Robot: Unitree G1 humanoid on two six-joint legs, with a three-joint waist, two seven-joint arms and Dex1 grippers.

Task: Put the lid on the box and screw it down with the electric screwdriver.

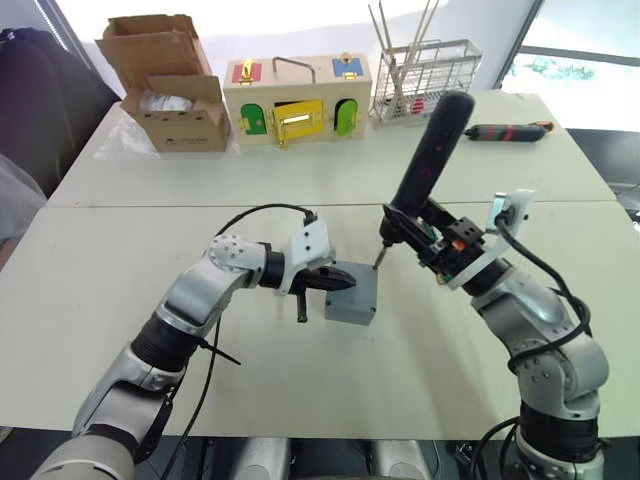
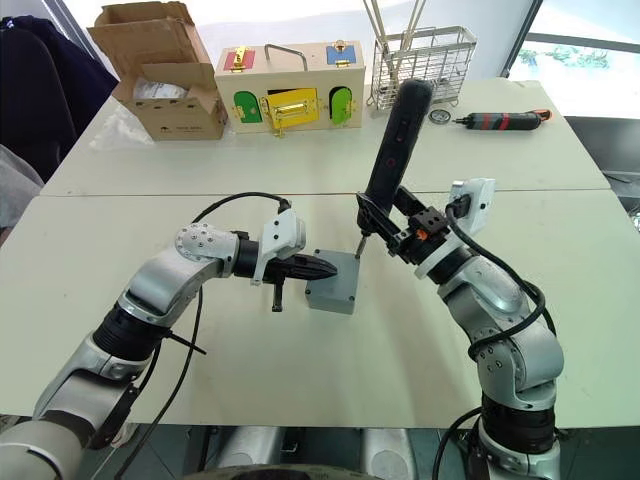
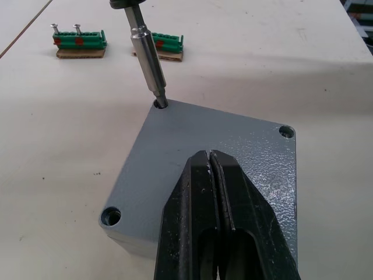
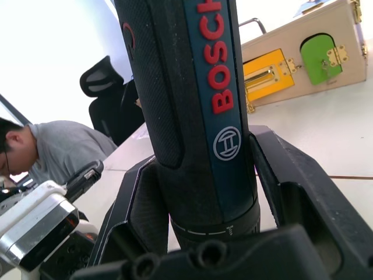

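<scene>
We see the wide off-white surface (image 1: 300, 190) under both arms. The thick black cylindrical electric screwdriver (image 1: 430, 155) stands tilted in our right claw (image 4: 201, 192), whose two black fingers are clenched around its body. Just in front of our left claw (image 3: 214, 192) sits the small grey plastic box (image 1: 352, 308), with the flat grey square lid (image 3: 215, 151) already seated on top of it. Our left claw is clenched, its fingers pressed together with nothing between them, and its tips rest on the lid. Beyond those tips, the screwdriver's short metal bit (image 3: 147, 55) stands in the far corner screw hole of the lid. Farther past that corner, two small green terminal strips (image 3: 80, 42) lie on the surface.
</scene>
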